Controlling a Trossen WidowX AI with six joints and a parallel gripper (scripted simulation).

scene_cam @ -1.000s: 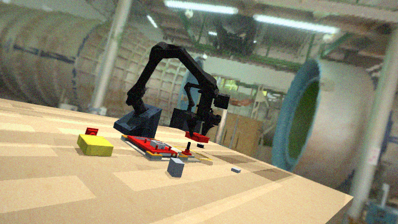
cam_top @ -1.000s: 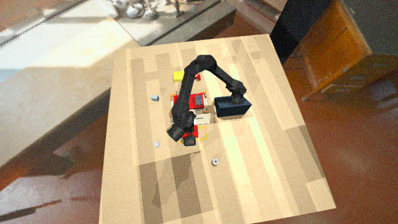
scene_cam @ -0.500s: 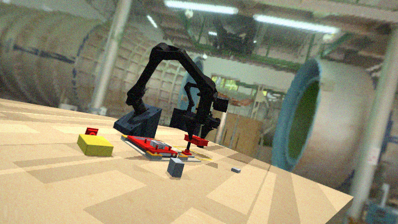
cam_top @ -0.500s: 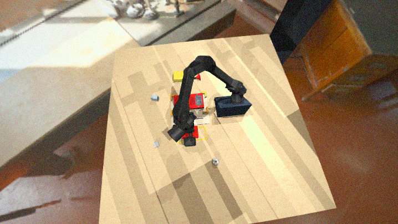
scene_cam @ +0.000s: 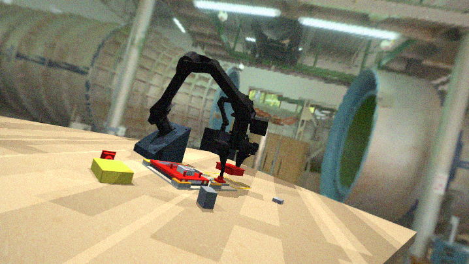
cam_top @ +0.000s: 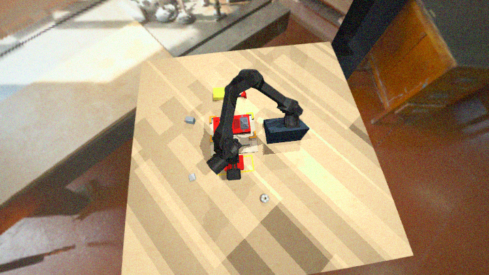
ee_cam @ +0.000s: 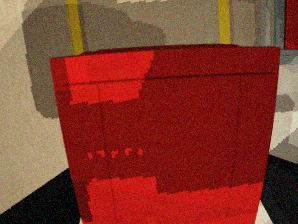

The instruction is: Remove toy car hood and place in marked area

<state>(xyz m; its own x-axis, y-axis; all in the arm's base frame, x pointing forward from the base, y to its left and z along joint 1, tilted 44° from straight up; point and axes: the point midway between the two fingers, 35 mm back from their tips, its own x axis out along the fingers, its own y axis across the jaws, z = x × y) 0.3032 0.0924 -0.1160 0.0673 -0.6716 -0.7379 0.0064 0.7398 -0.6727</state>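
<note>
wrist view: the red hood [ee_cam: 166,149] fills most of the picture, its far edge level across the view, with the yellow outline of the marked area [ee_cam: 222,10] showing on the table past that edge.
landmark: the toy car [scene_cam: 178,170], a flat red body on a pale base with orange corners, lying just in front of the arm's dark base block [scene_cam: 164,144].
claw: the gripper [scene_cam: 230,162] is clamped on the hood, fingers standing fairly wide across its width, pointing down at the table.
hood: off the toy car and held low beside its front end; in the exterior view it [scene_cam: 230,168] looks a little above the table top, but i cannot tell for sure whether it touches.
marked area: a yellow square [cam_top: 252,164] just off the toy car's front end, on the side away from the base block; in the top view the hood [cam_top: 239,163] sits over its left part.
arm: arches up from the base block, over the toy car, and comes down at the marked area.
yellow block [scene_cam: 111,170]: behind the toy car, near its rear end, with a small red piece [scene_cam: 108,154] just beyond it.
grey cube [scene_cam: 206,197]: near the toy car's front corner, on the viewer's side.
small grey piece [scene_cam: 277,200]: farther out from the toy car than the marked area.
small ring [cam_top: 264,197]: well apart from the toy car, out past the marked area.
</note>
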